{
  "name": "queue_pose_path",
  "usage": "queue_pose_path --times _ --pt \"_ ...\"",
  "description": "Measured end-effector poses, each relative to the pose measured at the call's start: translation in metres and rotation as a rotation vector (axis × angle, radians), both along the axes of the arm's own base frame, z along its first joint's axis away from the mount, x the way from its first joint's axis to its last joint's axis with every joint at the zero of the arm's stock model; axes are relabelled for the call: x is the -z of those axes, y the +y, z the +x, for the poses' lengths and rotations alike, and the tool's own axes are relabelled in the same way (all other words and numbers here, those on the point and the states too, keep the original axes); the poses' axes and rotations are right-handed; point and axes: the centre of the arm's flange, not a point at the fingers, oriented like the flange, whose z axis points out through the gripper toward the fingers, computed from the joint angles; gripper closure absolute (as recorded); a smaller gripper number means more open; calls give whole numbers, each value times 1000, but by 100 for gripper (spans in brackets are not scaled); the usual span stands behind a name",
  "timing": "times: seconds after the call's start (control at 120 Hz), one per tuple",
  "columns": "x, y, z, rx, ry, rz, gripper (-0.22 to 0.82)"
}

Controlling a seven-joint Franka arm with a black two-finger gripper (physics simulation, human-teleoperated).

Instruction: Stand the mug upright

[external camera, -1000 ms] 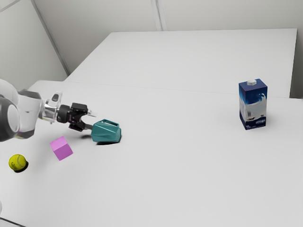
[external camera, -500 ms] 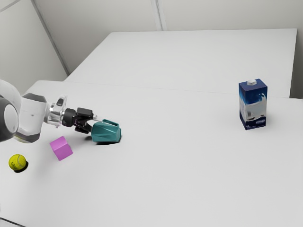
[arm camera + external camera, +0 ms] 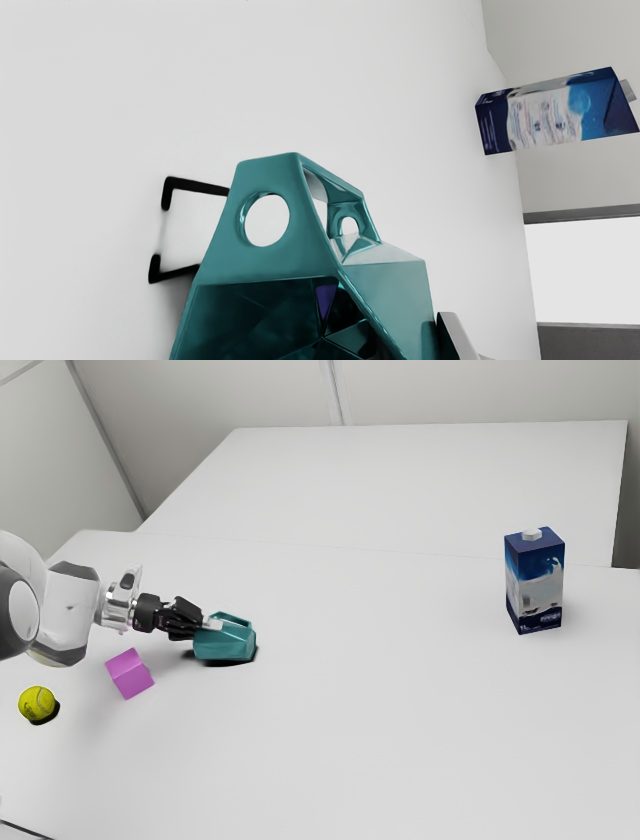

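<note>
In the exterior view, the teal mug (image 3: pixel 226 643) is seen lying on its side on the tabletop (image 3: pixel 400 710), its mouth turned towards nine o'clock and its handle (image 3: pixel 236 619) towards twelve. The gripper (image 3: pixel 212 625) is placed at the mouth end; how far it is open, and whether the mug is held, cannot be told. If the hold is poor, the mug could be pushed towards three o'clock or rolled over its faceted side rather than tipped up. If it is lifted by one wall only, it may be twisted loose and dropped. Should the hand be swung wide towards eight o'clock, the pink cube (image 3: pixel 130 674) could be knocked.
</note>
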Motion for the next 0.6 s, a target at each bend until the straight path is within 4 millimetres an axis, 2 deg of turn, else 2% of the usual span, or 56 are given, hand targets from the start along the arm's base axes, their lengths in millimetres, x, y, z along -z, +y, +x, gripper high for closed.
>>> queue_pose_path --times 0.133,0.267,0.3,0.4,0.458,0.542,0.6 --pt "-8 -6 4 12 -15 3 74" --pt "-42 -32 18 63 -70 6 76" --pt "-57 -35 26 83 -91 24 77" --pt "-126 -39 60 193 -169 178 77" --pt "-164 -47 80 281 -196 309 77" --pt "-211 -81 103 444 -208 560 78" --pt "-224 -105 113 538 -191 747 78"
